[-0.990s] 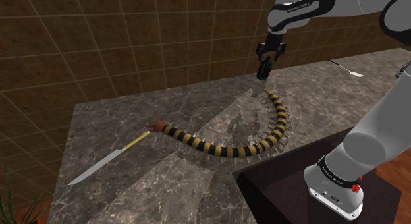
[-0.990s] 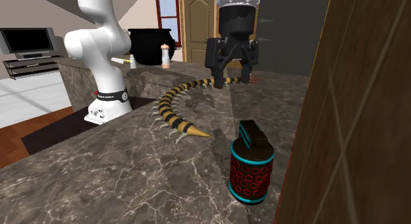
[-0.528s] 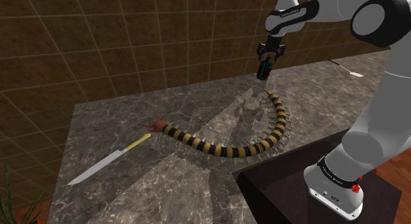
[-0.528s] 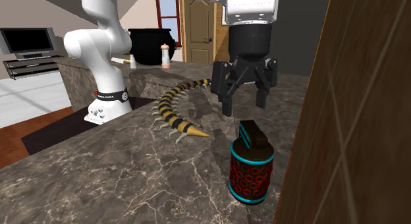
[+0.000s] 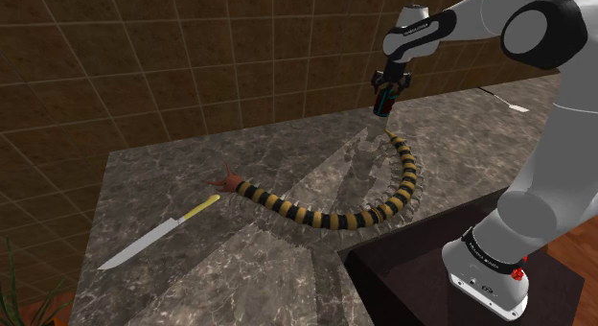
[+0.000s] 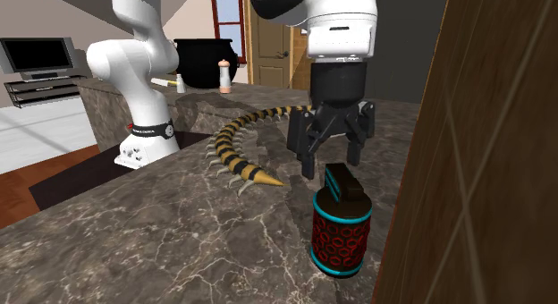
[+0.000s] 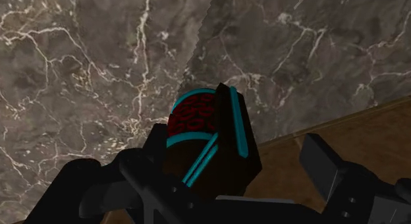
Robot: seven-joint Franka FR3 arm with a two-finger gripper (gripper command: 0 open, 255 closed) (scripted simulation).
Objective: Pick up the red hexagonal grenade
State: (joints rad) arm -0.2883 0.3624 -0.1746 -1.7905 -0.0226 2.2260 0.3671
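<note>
The grenade [image 6: 340, 231] is a dark upright cylinder with red hexagons, cyan rings and a dark lever cap. It stands on the marble counter [image 6: 179, 231] close to the brown wall. My gripper [image 6: 329, 161] hangs open just above it, fingertips level with the cap and touching nothing. In the shoulder view the gripper [image 5: 386, 85] sits right over the grenade [image 5: 384, 105] at the counter's far side. In the wrist view the grenade [image 7: 194, 120] lies between the spread fingers [image 7: 326, 167] of the gripper [image 7: 234, 147].
A yellow-and-black striped centipede toy [image 5: 335, 216] curves across the counter, its tail tip [image 6: 268, 179] near the grenade. A knife [image 5: 153, 236] lies at the shoulder view's left. The brown wall [image 6: 465, 168] stands right beside the grenade. My stand [image 5: 422, 276] is at the counter's near edge.
The gripper has travelled toward the wall and come down, from over the centipede to just above the grenade. It stayed open. The grenade has not moved.
</note>
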